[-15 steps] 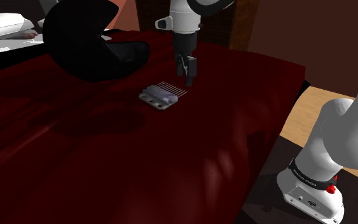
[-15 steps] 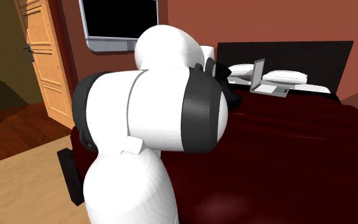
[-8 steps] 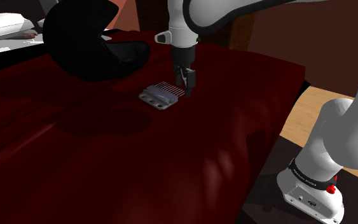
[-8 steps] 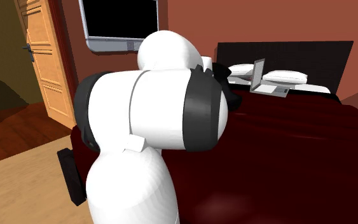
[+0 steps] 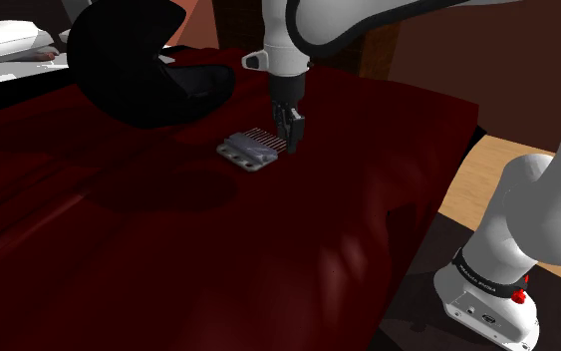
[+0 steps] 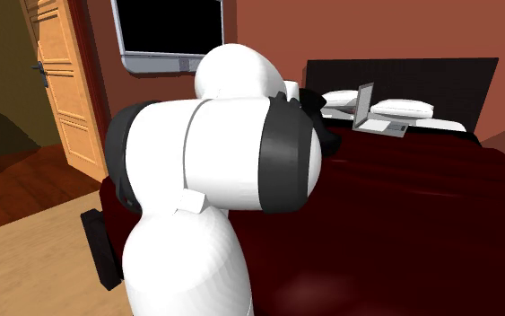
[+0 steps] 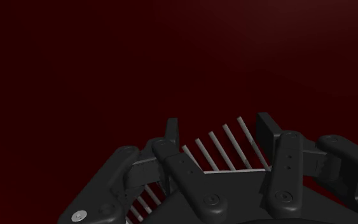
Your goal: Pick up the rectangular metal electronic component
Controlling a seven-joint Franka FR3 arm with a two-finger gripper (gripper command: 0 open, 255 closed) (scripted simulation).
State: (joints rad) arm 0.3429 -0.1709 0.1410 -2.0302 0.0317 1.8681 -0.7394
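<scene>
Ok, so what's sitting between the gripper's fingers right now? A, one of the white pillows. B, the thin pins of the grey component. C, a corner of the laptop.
B: in the wrist view the gripper stands open at the end of the grey component, whose thin pins lie between its two fingers.

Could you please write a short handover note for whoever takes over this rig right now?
End effector: open, low over the dark red bedcover, with one finger on either side of the component's thin pins.
Grey component: lying flat on the bedcover, not gripped or lifted.
Done: approach, and lining up at the pin end.
Left: close the fingers, check the hold, lift. The pins look thin, so the grip may be weak.
</scene>
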